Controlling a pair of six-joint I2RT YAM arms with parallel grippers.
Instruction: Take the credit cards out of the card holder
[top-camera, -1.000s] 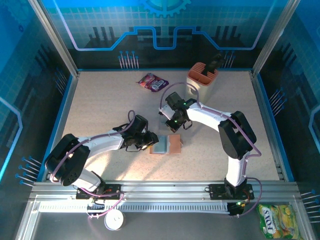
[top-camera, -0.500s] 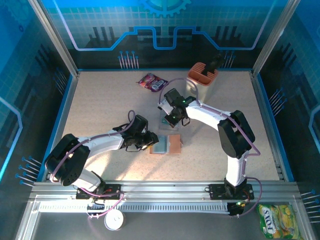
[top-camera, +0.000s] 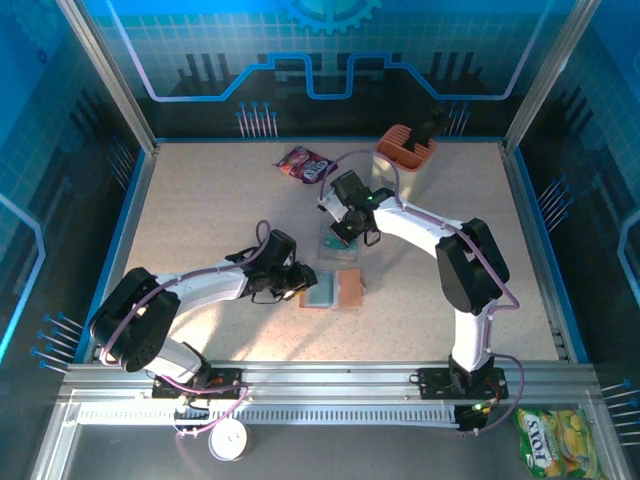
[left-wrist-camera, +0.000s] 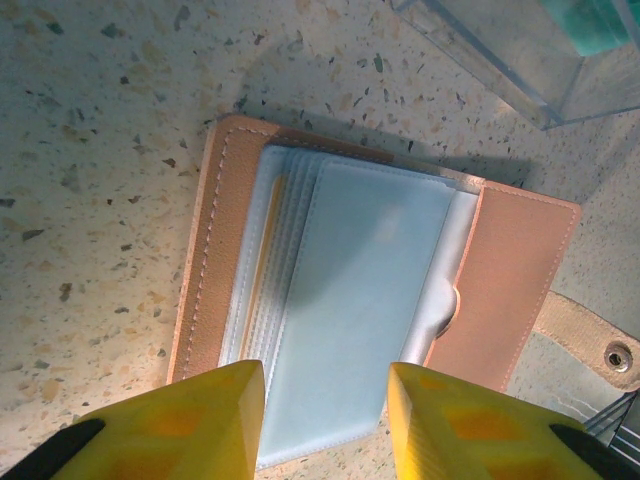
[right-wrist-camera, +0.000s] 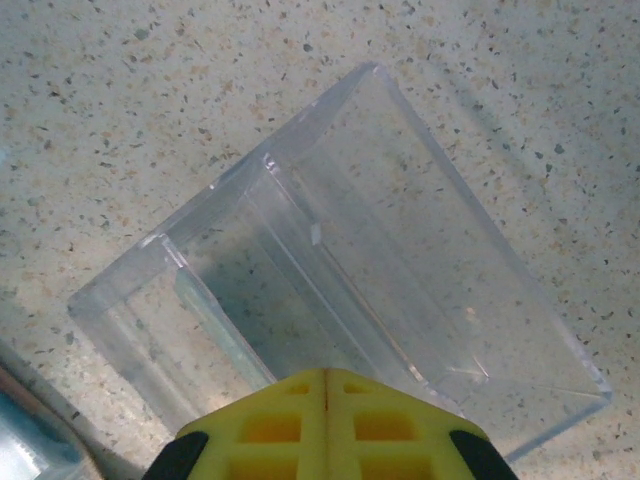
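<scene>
the card holder (top-camera: 332, 290) lies open near the middle of the table (top-camera: 200, 200), pockets up. the left gripper (top-camera: 298, 284) sits over its left end. just behind the holder stands a clear plastic box (top-camera: 340, 247) with a credit card (left-wrist-camera: 590, 20) inside, under the right gripper (top-camera: 345, 232). far back lie a snack packet (top-camera: 305, 165) and, to its right, a tool caddy (top-camera: 405, 150).

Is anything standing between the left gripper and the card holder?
Nothing visible. The left gripper is directly over the open card holder, fingers apart above its grey-blue pockets; the clear box lies beyond it.
</scene>
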